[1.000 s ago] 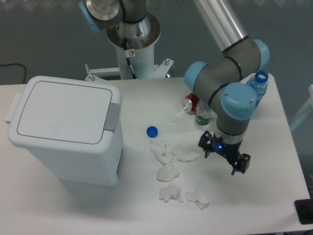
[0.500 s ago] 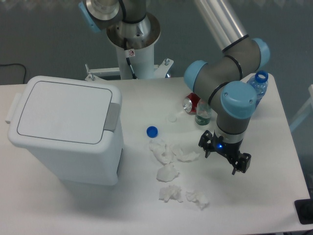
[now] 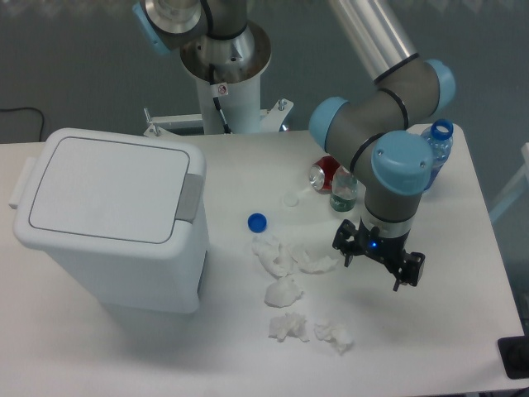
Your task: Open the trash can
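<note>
The trash can (image 3: 111, 219) is a large white boxy bin at the left of the table. Its flat lid (image 3: 107, 188) lies shut, with a grey push-tab (image 3: 192, 197) on its right edge. My gripper (image 3: 377, 269) hangs over the table's right half, far to the right of the bin. Its two dark fingers (image 3: 340, 246) stand apart and hold nothing. It is just right of the crumpled tissues.
Several crumpled white tissues (image 3: 285, 291) lie on the table between the bin and the gripper. A blue bottle cap (image 3: 257, 222) lies near them. A red can (image 3: 322, 175), a small clear bottle (image 3: 344, 193) and a blue-capped plastic bottle (image 3: 437, 145) stand behind the arm.
The arm and the gripper have hardly moved. The bin and the other items have not moved.
</note>
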`<action>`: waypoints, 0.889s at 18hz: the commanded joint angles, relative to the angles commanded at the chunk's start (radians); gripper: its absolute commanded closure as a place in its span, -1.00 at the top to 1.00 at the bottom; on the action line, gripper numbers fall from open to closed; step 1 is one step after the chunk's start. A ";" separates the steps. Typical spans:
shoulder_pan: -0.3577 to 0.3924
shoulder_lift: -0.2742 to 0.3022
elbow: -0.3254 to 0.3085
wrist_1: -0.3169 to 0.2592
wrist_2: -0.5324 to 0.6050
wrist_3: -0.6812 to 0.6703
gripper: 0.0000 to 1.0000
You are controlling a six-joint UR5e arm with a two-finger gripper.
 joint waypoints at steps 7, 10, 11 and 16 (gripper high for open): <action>0.000 0.069 0.002 -0.005 -0.153 -0.116 -0.51; -0.026 0.116 -0.003 -0.015 -0.190 -0.155 -1.00; -0.034 0.130 -0.003 -0.026 -0.201 -0.164 -1.00; -0.094 0.178 -0.005 -0.069 -0.213 -0.228 -1.00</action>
